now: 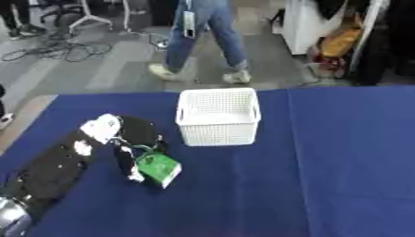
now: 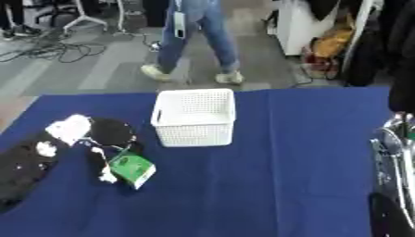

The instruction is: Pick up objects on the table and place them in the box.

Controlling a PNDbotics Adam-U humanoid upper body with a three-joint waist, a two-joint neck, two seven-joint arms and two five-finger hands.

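A small green box with white edges lies on the blue table, left of centre. My left hand comes in from the lower left, and its black fingers curl round the near side of the green box. A white perforated basket stands upright just behind and to the right of the hand, a short gap away. My right arm shows as a silver and black shape at the lower right edge of the right eye view, and its hand is out of sight.
The blue cloth covers the whole table, with its far edge just behind the basket. Beyond it lies grey floor with cables. A person in jeans walks past there.
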